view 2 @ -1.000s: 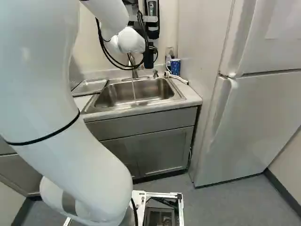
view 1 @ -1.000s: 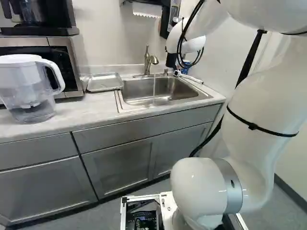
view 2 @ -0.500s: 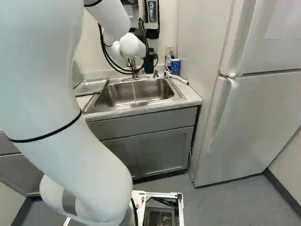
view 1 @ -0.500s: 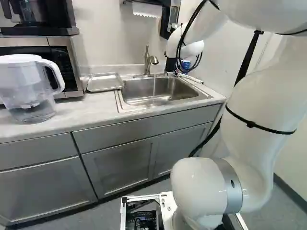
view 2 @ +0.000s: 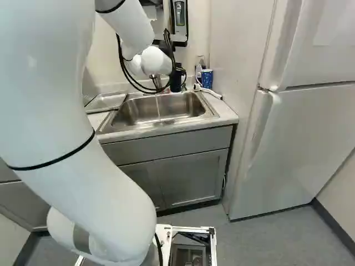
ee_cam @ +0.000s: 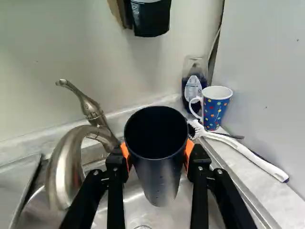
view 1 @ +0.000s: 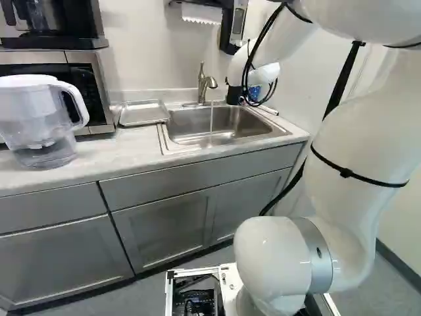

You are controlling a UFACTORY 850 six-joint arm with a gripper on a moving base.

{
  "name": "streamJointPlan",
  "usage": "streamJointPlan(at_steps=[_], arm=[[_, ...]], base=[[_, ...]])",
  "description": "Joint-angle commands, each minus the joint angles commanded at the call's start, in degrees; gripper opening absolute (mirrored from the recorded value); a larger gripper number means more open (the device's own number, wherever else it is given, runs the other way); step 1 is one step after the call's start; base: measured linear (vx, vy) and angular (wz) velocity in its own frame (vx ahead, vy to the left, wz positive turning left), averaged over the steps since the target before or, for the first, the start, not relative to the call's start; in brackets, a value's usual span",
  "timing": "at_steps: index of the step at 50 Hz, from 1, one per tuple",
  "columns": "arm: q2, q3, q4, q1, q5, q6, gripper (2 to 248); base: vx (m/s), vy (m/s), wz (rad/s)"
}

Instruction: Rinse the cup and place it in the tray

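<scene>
Lowered since the earlier frame: our white jointed arm [view 2: 155, 61], its black orange-padded gripper [ee_cam: 157, 155] clasping one tall dark cup [ee_cam: 157, 174] over the steel sink [view 1: 230, 122], beside a curved metal faucet [ee_cam: 66, 167] we might clip by swinging waterward too low, jarring the cup loose.

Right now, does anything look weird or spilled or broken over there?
I see nothing spilled or broken. One slightly odd thing: water is running into the sink, but the dark cup in the gripper is beside the stream, not under it, so the water misses it.
</scene>
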Motion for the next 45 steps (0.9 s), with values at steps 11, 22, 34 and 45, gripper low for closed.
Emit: streamJointPlan(at_steps=[11,22,34,45], arm=[[-0.44,0.91,0.00,0.02,0.55,0.00,124],[-0.71,2.00,0.00,0.04,1.09,0.00,124],[-0.73,3.47,0.00,0.32,1.89,0.00,124],[-0.45,5.18,0.00,0.84,2.84,0.00,124]], base=[[0.000,0.000,0.000],[0.000,0.000,0.000],[0.000,0.000,0.000],[0.000,0.000,0.000]])
